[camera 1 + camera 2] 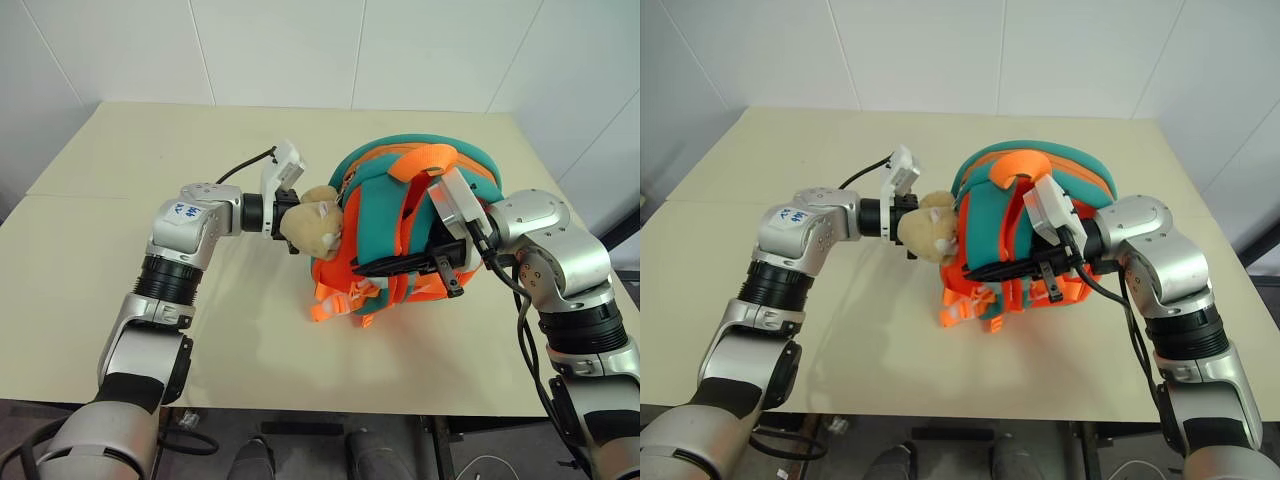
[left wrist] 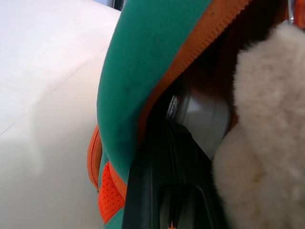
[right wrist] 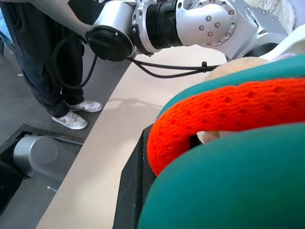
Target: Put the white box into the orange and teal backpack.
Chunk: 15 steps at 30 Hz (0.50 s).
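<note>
The orange and teal backpack [image 1: 385, 190] stands near the middle of the table, with its tan plush head [image 1: 315, 228] facing my left arm. My right gripper [image 1: 440, 262] is shut on the backpack's side, among the orange straps [image 3: 228, 114]. My left gripper [image 1: 290, 222] is shut and pressed in beside the plush head at the backpack's opening, its fingertips hidden there. In the left wrist view a pale rounded corner of the white box [image 2: 202, 119] shows inside the opening, under the teal rim [image 2: 138, 71].
The beige table [image 1: 130, 160] reaches to white walls at the back, with bare surface left of the backpack and behind it. A person's legs [image 3: 43, 71] in dark trousers and white shoes stand on the floor beside the table.
</note>
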Tool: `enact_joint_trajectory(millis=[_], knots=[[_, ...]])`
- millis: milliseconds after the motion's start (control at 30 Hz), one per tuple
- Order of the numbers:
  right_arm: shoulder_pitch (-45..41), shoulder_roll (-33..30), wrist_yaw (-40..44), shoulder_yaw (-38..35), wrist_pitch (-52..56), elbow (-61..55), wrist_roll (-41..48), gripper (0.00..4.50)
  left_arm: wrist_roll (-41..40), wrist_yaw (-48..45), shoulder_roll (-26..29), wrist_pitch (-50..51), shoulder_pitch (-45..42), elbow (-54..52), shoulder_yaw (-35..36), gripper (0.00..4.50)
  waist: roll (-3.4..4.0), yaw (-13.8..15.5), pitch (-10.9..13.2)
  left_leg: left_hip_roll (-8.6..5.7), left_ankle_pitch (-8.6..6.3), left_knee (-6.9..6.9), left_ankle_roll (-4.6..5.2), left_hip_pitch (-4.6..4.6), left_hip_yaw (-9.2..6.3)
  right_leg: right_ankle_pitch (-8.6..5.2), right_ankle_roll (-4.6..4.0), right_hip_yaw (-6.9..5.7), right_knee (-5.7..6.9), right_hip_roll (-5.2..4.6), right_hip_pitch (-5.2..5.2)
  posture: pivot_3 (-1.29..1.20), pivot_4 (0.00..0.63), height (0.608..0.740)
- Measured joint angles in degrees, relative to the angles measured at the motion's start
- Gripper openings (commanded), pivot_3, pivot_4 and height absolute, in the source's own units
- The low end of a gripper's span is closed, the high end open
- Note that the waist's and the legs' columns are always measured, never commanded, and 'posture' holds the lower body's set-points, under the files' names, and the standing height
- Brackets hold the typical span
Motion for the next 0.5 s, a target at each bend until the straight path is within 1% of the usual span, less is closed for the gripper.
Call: enact_joint_trajectory(millis=[100,200,233,333,500], knots=[[-0.28,0.11,-0.02,0.01,-0.03,0.13,-0.04,0.0,-1.29,0.39,1.04,2.6,0.07,-3.05,1.71,0.01,0.01,-0.2,0.01,0.0,0.0,-0.01,0.0,0.0,0.0,0.0,0.0,0.0,0.0,0.0,0.0,0.0,0.15,0.74],[-0.73,0.22,-0.03,0.06,-0.13,0.52,-0.35,0.0,-3.36,-1.26,5.87,6.63,0.67,-9.26,1.98,0.56,0.07,-0.64,0.04,0.01,0.0,-0.09,-0.01,0.03,0.0,-0.01,-0.01,0.0,-0.01,0.0,-0.01,0.0,0.15,0.74],[-0.76,0.24,-0.04,0.07,-0.17,0.57,-0.5,0.0,-4.23,-1.6,6.98,7.82,0.94,-11.46,2.17,0.81,0.09,-0.56,0.05,0.01,0.01,-0.09,-0.01,0.02,-0.03,-0.02,-0.01,0.0,0.0,0.0,-0.01,0.0,0.15,0.74],[-0.91,0.41,-0.03,0.1,-0.4,0.59,-0.6,0.0,-6.86,-1.93,9.28,10.94,3.18,-17.02,3.42,1.79,0.11,-0.42,0.07,0.01,0.01,-0.03,-0.01,0.01,-0.03,-0.02,-0.01,0.0,0.01,0.0,0.0,0.0,0.15,0.74],[-0.91,0.48,0.0,0.1,-0.84,0.62,-0.65,0.0,-9.1,-1.7,12.58,14.3,5.76,-21.44,4.23,3.34,0.12,-0.47,0.07,0.01,0.0,0.04,-0.01,0.02,-0.04,-0.02,-0.01,0.0,0.04,0.0,0.02,0.0,0.15,0.74]])
